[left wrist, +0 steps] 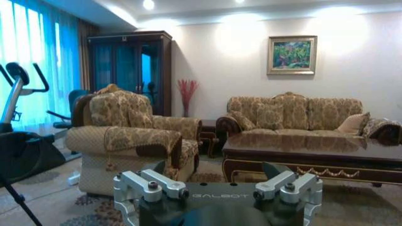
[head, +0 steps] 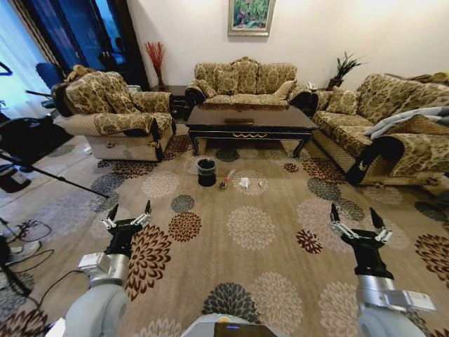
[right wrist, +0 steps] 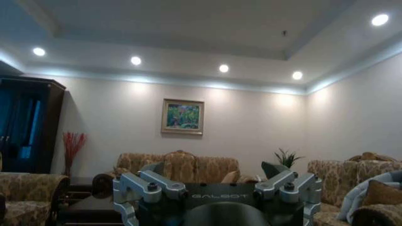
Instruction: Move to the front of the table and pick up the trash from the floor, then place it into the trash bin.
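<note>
The dark-wood table [head: 250, 118] stands far ahead on the patterned carpet, in front of the back sofa. On the floor before it sits the small black trash bin [head: 206, 172]. Just right of the bin lies the trash: a clear bottle [head: 228, 175], a white paper wad [head: 244, 182] and a tiny dark ball [head: 222, 186]. My left gripper [head: 130, 209] and right gripper [head: 353, 210] are raised at the near left and right, both open and empty, well short of the trash. The left wrist view looks past the open left gripper [left wrist: 215, 167] at the table [left wrist: 314, 150]. The right gripper [right wrist: 215, 165] points toward the far wall.
An armchair [head: 116, 112] flanks the table on the left, a sofa [head: 242, 81] stands behind it and another sofa [head: 382, 119] on the right. Exercise equipment [head: 24, 137], a tripod leg and cables crowd the left edge. Open carpet [head: 249, 228] lies between me and the trash.
</note>
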Controlling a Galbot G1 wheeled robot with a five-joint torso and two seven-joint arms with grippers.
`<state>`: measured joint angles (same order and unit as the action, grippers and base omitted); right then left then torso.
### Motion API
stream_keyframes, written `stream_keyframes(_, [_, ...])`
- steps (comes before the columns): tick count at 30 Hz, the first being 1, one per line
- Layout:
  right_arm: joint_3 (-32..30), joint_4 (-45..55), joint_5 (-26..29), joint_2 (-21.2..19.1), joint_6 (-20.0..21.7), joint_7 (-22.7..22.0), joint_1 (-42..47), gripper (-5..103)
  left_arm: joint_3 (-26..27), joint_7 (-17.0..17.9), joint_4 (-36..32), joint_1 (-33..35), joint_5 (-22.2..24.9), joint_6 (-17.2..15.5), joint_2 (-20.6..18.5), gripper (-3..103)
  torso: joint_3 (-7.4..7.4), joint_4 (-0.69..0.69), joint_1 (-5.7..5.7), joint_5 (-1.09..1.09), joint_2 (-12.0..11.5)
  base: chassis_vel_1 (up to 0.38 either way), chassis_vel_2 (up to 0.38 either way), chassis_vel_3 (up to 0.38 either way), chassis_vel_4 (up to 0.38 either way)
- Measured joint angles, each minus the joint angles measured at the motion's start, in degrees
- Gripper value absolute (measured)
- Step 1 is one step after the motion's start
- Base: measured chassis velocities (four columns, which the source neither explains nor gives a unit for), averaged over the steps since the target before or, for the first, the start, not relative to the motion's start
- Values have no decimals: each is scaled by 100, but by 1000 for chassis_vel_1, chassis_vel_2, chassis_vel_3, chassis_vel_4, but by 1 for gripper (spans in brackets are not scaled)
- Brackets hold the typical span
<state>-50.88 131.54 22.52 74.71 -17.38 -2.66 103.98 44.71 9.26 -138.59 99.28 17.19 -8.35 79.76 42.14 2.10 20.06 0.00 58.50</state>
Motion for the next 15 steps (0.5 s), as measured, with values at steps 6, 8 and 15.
stream_keyframes(6, [33, -9, -134, 0, -25, 4, 12, 100, 6, 1, 5, 7, 0, 15, 16, 100, -88, 0, -70, 0, -159, 0, 0, 0, 0])
stream_keyframes(8, [58, -23, -152, 12, -40, 7, 8, 100, 7, -3, 7, 8, 2, 18, 22, 100, -118, 0, -94, 0, -212, 0, 0, 0, 0])
stream_keyframes(15, [83, -101, -159, 7, -87, 20, -59, 100, -64, -24, 83, -18, -57, 70, 104, 100, -250, 0, -199, 0, -451, 0, 0, 0, 0])
